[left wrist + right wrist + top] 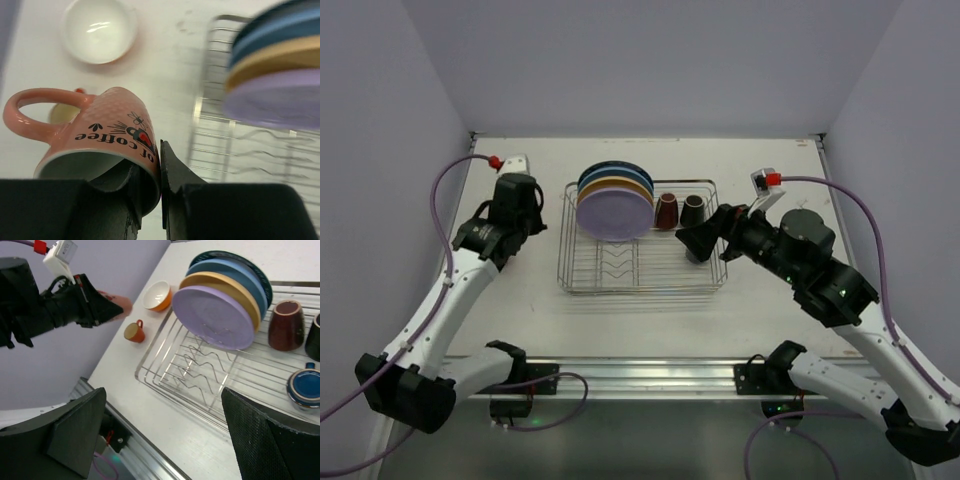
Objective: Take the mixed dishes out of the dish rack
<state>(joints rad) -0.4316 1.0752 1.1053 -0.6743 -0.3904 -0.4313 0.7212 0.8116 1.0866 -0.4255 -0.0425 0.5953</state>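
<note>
The silver wire dish rack (640,272) holds four upright plates: lavender (212,315) in front, then yellow (227,282), blue (235,270) and a dark-rimmed one (250,262). A brown cup (286,325), a black cup (314,337) and a blue cup (304,387) stand at its right end. My left gripper (161,185) is shut on the wall of a pink cup (100,130), left of the rack. My right gripper (170,435) is open and empty above the rack's right part (698,243).
An orange bowl, white inside (100,30), and a small orange cup (134,331) stand on the table left of the rack, close to the held pink cup. The side walls stand near both arms.
</note>
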